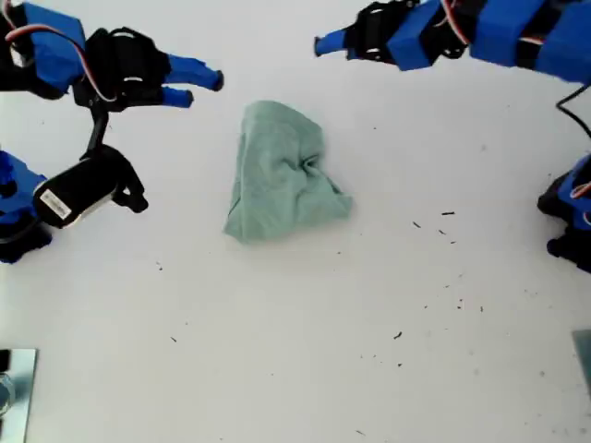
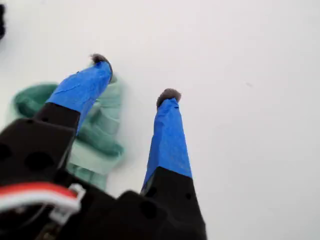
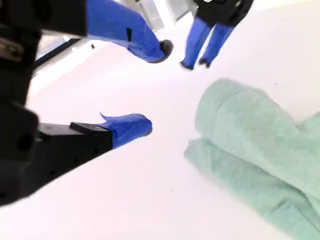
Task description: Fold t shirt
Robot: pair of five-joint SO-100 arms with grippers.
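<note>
Robot lab bench; bare white tabletop [image 1: 295, 369] (blue arms [image 1: 517, 37]).

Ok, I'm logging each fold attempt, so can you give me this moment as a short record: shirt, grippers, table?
t shirt: pale green, lying in a compact, creased bundle mid-table, not a neat flat fold
my first gripper: jaws open, empty, shirt beside one finger
my second gripper: jaws open, empty, apart from the shirt
contact: neither gripper holds the cloth
table: white, with small dark specks towards the exterior view's right
</note>
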